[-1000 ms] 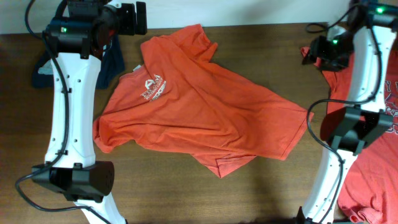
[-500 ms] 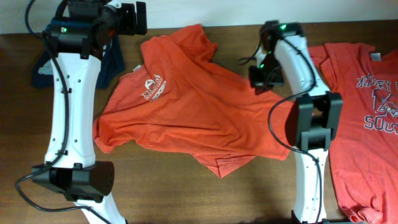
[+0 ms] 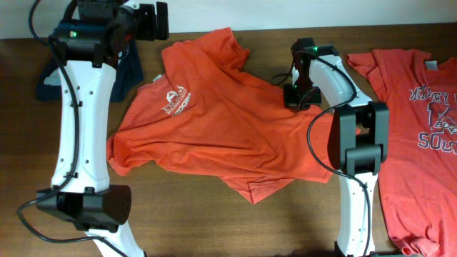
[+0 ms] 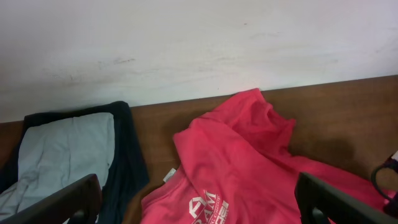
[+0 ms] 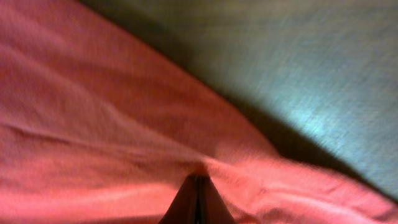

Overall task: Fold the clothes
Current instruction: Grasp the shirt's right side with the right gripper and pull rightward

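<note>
From overhead, the crumpled T-shirt (image 3: 221,132) lies across the middle of the table (image 3: 235,228), its white logo (image 3: 175,100) toward 10 o'clock, one sleeve reaching to 12 o'clock close to the table's far edge, and its hem running raggedly from 8 o'clock to 4 o'clock. A second T-shirt (image 3: 407,171) lies flat at 3 o'clock and runs off the frame's right edge. The right arm stands in the strip between the two shirts, and its right gripper (image 3: 296,96) sits on the crumpled shirt's edge at 2 o'clock. The left gripper (image 3: 153,21) is up at 11 o'clock by the far edge, beside a dark blue garment (image 3: 53,78) at 10 o'clock. Bare wood shows at 6 o'clock between the two arm bases, and in a wedge at 1 o'clock. In the left wrist view, the left gripper (image 4: 196,180) has its fingers spread wide with nothing between them. Beyond them the sleeve of the crumpled T-shirt (image 4: 242,155) lies near the wall (image 4: 186,43), with the dark blue garment (image 4: 127,162) at 9 o'clock and open table (image 4: 348,106) at 3 o'clock. In the right wrist view, the right gripper (image 5: 198,190) has its fingers pressed together at 6 o'clock, pinching a pucker of the crumpled T-shirt (image 5: 93,124). The shirt's edge slants from 11 o'clock down to 4 o'clock, with bare table (image 5: 298,74) past it.
</note>
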`<action>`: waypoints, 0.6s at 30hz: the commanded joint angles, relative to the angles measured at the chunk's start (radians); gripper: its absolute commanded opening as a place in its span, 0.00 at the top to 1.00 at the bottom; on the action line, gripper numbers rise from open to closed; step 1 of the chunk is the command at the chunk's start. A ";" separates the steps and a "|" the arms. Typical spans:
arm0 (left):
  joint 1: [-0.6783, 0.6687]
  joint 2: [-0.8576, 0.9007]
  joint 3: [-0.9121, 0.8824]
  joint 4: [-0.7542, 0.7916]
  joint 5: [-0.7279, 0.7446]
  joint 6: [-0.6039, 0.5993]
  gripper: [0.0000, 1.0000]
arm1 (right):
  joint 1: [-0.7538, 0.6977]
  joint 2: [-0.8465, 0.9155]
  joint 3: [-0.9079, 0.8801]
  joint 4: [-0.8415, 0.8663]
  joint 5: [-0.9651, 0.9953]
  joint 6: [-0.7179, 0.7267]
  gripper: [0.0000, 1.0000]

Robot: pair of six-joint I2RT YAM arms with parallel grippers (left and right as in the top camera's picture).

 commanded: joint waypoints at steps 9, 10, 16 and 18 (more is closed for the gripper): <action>0.004 0.000 -0.002 0.001 0.001 -0.010 0.01 | -0.068 0.043 -0.033 0.192 0.150 0.014 0.96; 0.004 0.000 -0.002 0.001 0.001 -0.010 0.01 | -0.078 0.050 -0.033 0.202 0.150 0.014 0.96; 0.004 0.000 -0.002 0.001 0.001 -0.010 0.01 | -0.131 0.092 -0.032 0.305 0.147 -0.067 0.96; 0.004 0.000 -0.002 0.001 0.001 -0.010 0.01 | -0.147 0.092 -0.027 0.346 0.147 -0.086 0.96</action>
